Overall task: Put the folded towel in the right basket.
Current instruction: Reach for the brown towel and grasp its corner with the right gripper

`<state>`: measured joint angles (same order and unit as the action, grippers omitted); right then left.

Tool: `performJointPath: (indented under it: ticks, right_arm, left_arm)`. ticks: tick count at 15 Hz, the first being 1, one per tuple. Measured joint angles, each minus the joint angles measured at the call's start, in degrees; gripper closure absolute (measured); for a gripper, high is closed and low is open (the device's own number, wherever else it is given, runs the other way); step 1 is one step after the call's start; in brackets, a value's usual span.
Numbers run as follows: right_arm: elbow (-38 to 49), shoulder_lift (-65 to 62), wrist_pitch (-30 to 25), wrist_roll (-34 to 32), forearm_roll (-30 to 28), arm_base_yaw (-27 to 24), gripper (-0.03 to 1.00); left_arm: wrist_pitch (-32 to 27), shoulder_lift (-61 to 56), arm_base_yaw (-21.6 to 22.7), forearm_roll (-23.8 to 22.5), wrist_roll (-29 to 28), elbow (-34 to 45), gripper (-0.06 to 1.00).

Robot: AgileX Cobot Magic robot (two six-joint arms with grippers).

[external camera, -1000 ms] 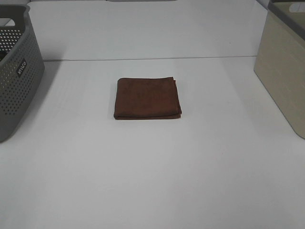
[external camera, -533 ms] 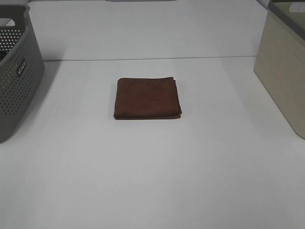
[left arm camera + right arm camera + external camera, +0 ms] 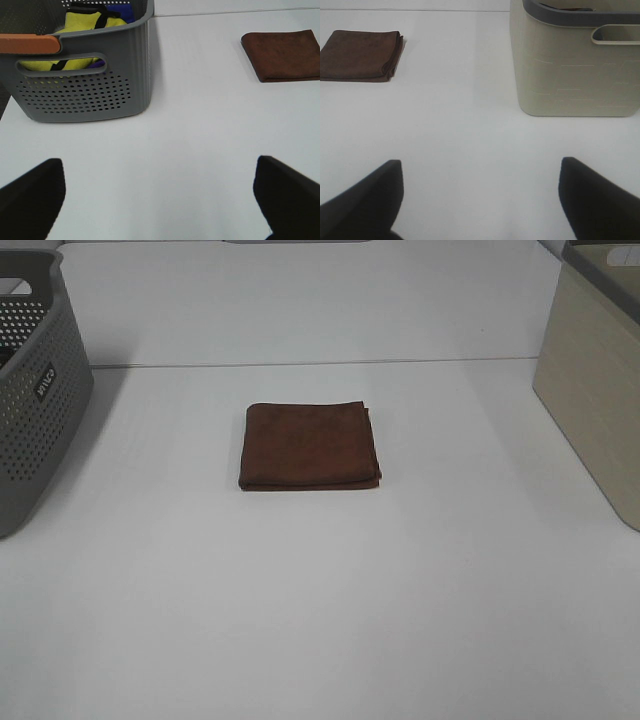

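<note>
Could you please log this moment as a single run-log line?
towel: folded, flat on table, untouched | right basket: apart from towel | left gripper: open, empty | right gripper: open, empty

One towel (image 3: 310, 446). Two baskets: grey basket (image 3: 30, 420), beige basket (image 3: 595, 390). Two tools: left tool (image 3: 160, 195), right tool (image 3: 481, 197), two fingers each. One tabletop (image 3: 320, 620). Inside the grey basket, one yellow cloth (image 3: 85, 22) and one blue item (image 3: 126, 10).
</note>
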<state>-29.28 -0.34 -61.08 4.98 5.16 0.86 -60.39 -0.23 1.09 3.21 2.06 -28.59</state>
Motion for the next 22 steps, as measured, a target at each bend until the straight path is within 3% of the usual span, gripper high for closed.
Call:
performJointPath:
  ticks: [8, 11, 15, 22]
  right_arm:
    - [-0.3, 1.0, 0.9, 0.0, 0.0, 0.0, 0.17]
    - [-4.0, 10.3, 9.1, 0.0, 0.0, 0.0, 0.2]
    - [-13.8, 29.3, 14.8, 0.0, 0.1, 0.0, 0.2]
    - [-42.3, 68.5, 14.4, 1.6, 0.2, 0.0, 0.2]
  left_arm:
    - [0.0, 0.0, 0.0, 0.0, 0.0, 0.0, -0.03]
    - [0.0, 0.0, 0.0, 0.0, 0.0, 0.0, -0.03]
    - [0.0, 0.0, 0.0, 0.0, 0.0, 0.0, -0.03]
    - [0.0, 0.0, 0.0, 0.0, 0.0, 0.0, -0.03]
